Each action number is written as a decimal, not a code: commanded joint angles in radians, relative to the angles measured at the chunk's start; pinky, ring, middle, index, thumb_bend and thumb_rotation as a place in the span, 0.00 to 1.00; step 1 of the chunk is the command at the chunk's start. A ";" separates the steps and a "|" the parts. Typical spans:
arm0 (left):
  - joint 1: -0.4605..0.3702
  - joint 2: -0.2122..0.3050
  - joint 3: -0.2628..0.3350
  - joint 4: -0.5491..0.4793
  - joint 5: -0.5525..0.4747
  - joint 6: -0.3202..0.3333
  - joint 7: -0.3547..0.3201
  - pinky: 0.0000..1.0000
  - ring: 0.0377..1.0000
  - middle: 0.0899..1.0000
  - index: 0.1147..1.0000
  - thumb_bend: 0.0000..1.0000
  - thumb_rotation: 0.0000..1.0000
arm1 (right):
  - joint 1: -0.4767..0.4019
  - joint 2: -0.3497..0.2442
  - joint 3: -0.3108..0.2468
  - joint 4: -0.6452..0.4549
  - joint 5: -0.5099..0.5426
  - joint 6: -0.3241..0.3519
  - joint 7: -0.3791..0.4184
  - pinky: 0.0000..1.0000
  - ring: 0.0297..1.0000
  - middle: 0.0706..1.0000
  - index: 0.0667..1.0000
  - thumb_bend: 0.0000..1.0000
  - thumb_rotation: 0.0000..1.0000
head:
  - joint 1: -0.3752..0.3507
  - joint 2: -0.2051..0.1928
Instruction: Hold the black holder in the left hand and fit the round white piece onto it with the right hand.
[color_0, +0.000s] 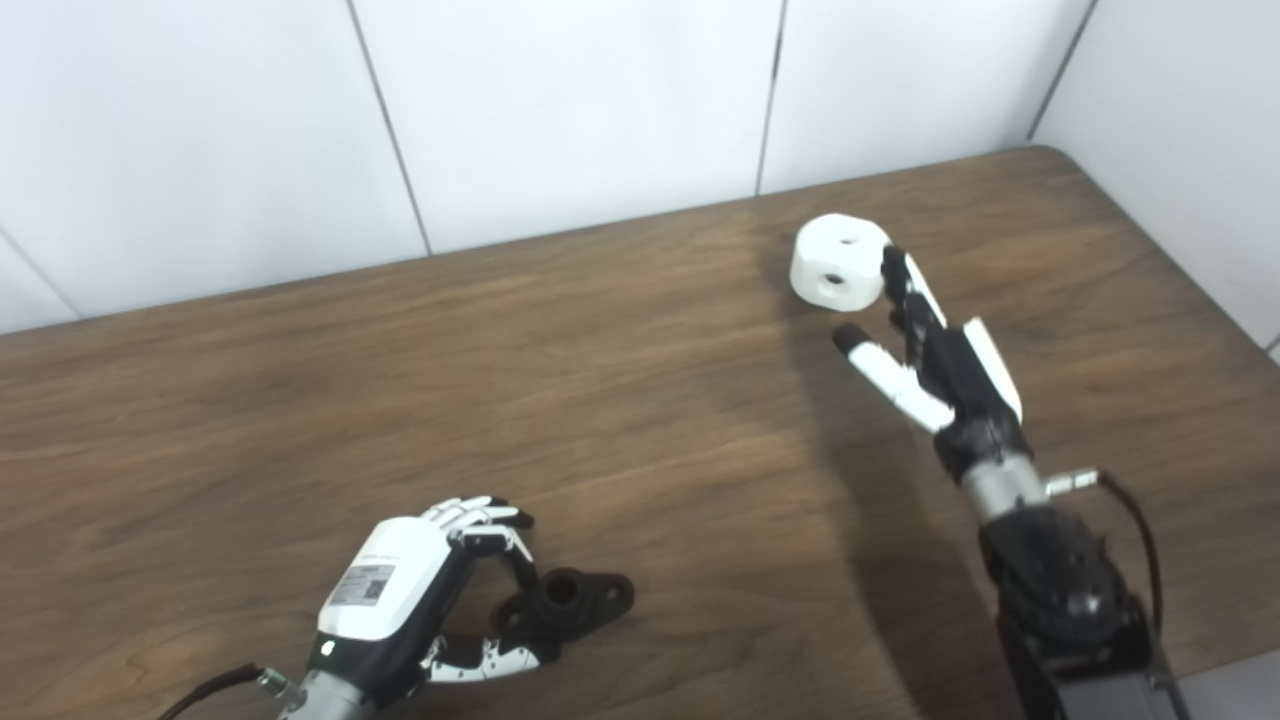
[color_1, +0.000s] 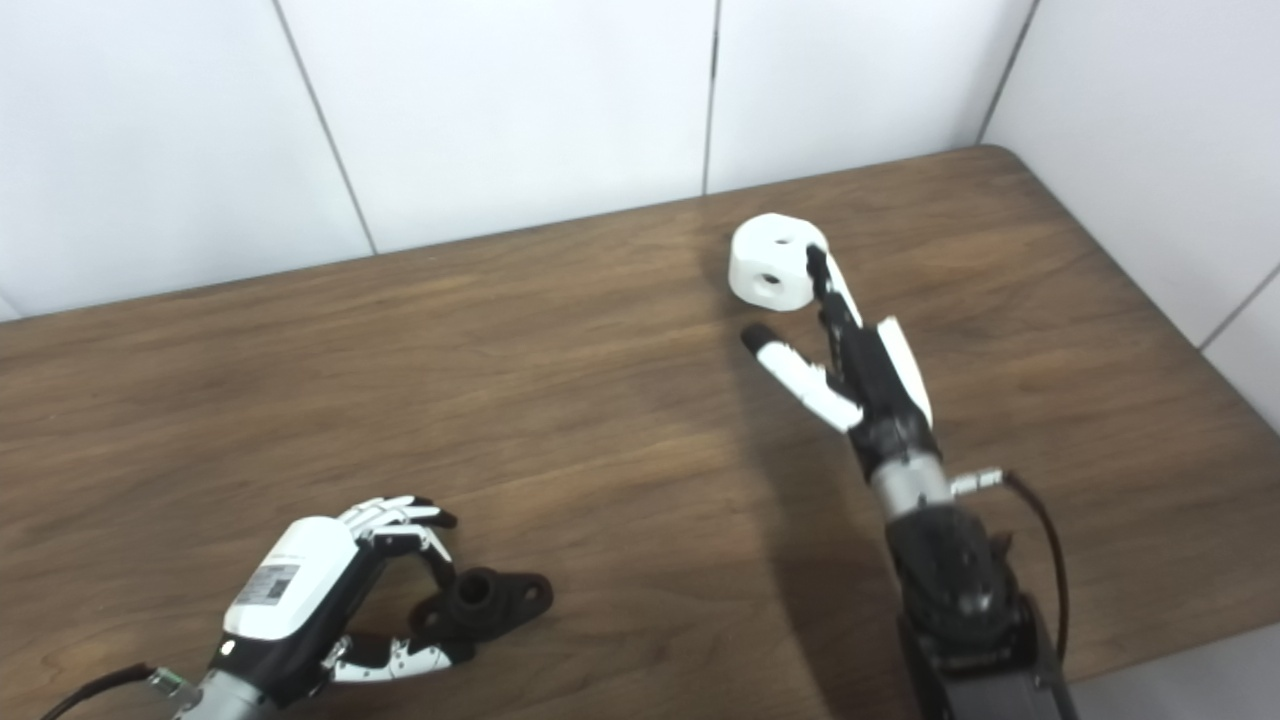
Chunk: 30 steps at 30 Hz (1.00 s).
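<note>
Robot hands: I count two, the left robot hand (color_0: 420, 590) and the right robot hand (color_0: 930, 350).
Black holders: I count one, the black holder (color_0: 570, 602), held in my left hand.
Round white pieces: I count one, the round white piece (color_0: 838, 262).
Holes I see in the white piece: two, one on top and one on its side.
Desks: one, a brown wooden desk (color_0: 600, 400).
Loose parts on the desk in all: I make it one.
</note>
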 joint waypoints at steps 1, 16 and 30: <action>0.044 0.038 0.006 0.043 0.004 0.026 -0.047 0.84 0.85 0.77 0.42 0.52 0.05 | -0.053 -0.041 0.002 -0.055 -0.060 0.031 0.012 0.99 0.99 0.99 1.00 0.65 0.64 | -0.003 0.001; 0.059 0.053 0.030 0.037 -0.008 0.035 -0.059 0.83 0.86 0.77 0.42 0.52 0.05 | -0.288 -0.236 0.077 0.086 -0.337 0.108 0.144 0.91 1.00 1.00 0.96 0.83 0.44 | -0.001 0.004; 0.070 0.054 0.036 0.031 -0.009 0.034 -0.065 0.83 0.86 0.77 0.42 0.52 0.05 | -0.459 -0.322 0.155 0.336 -0.419 0.098 0.260 1.00 1.00 0.97 0.92 0.93 0.38 | -0.001 -0.001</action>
